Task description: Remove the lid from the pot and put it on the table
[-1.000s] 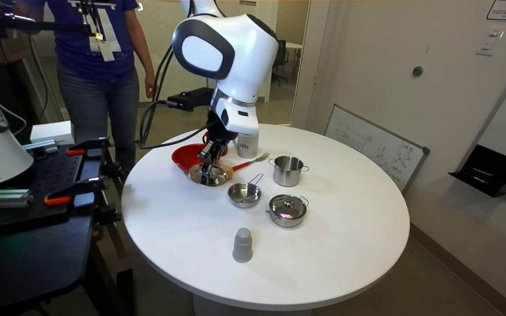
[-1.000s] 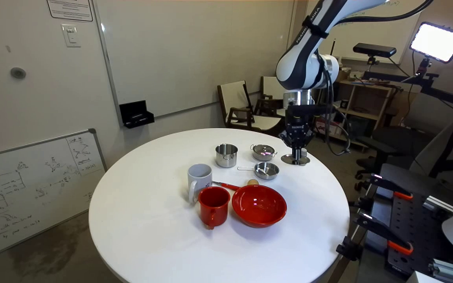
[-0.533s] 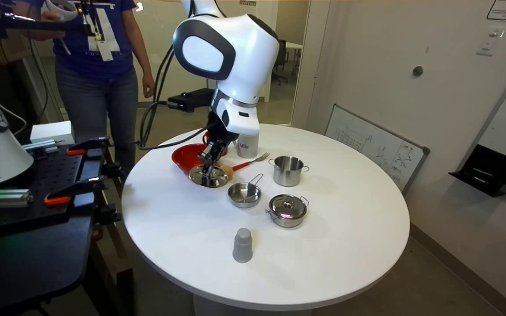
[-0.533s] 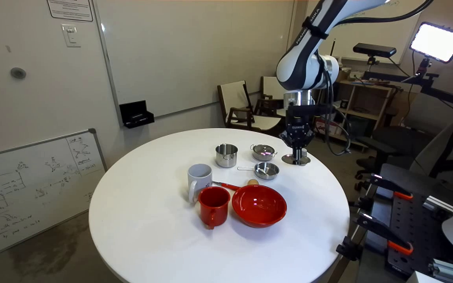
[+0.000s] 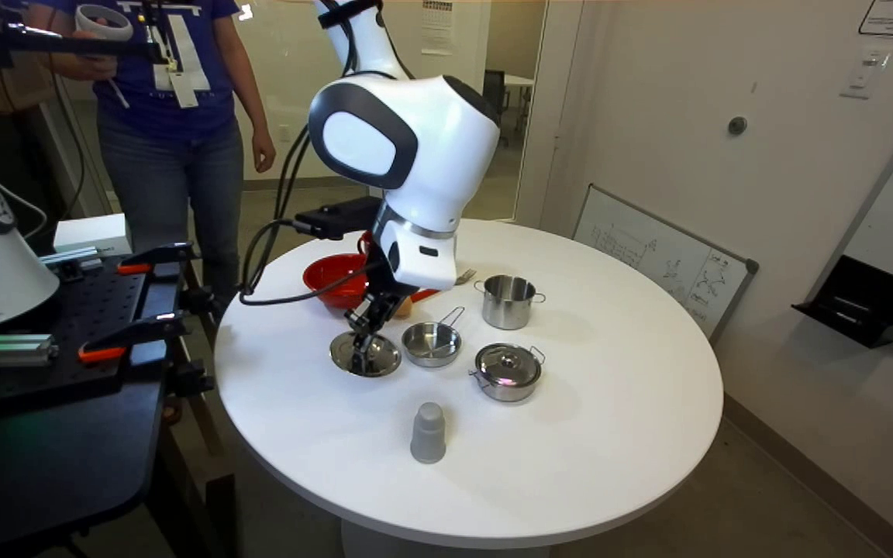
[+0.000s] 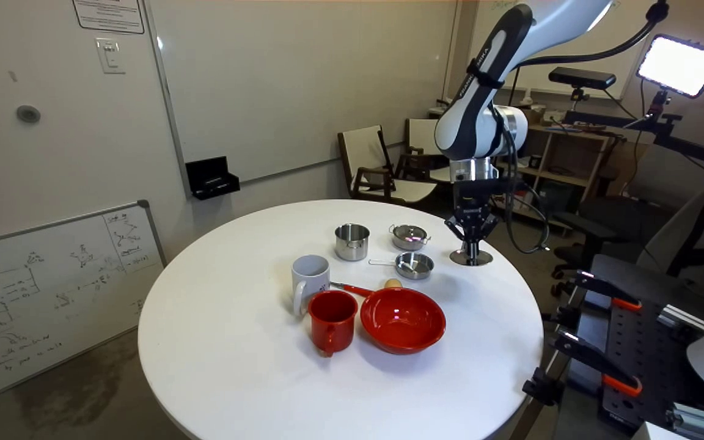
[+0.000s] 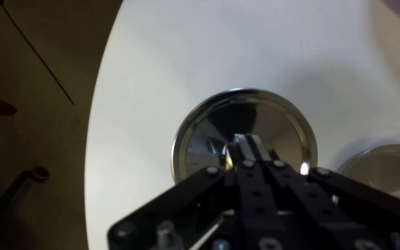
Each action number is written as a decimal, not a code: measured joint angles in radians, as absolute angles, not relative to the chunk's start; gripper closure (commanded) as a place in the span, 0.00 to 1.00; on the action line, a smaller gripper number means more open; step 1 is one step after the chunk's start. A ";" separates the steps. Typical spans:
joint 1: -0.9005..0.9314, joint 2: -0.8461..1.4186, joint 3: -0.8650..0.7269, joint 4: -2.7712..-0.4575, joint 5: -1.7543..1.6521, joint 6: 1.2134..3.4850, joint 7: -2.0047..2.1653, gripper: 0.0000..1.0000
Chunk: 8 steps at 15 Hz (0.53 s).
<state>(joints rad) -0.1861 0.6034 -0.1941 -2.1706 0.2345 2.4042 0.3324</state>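
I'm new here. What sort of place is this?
Probably a robotics lab or a testing room: a robot arm, a whiteboard covered in writing, and a bright panel light all point that way.

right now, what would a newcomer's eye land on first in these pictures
Probably the big white Franka arm, arched over the round white table with its gripper shut on the silvery lid. Next come the glossy red bowl and the red mug beside it on the table. A glowing light panel at upper right in an exterior view also stands out.
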 measured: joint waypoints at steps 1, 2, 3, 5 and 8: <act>-0.191 0.614 -0.195 -2.164 0.237 2.416 0.334 1.00; -0.194 0.623 -0.195 -2.157 0.240 2.427 0.336 1.00; -0.196 0.633 -0.195 -2.149 0.244 2.437 0.339 1.00; -0.198 0.651 -0.195 -2.131 0.248 2.446 0.348 1.00; -0.199 0.682 -0.195 -2.104 0.256 2.449 0.363 1.00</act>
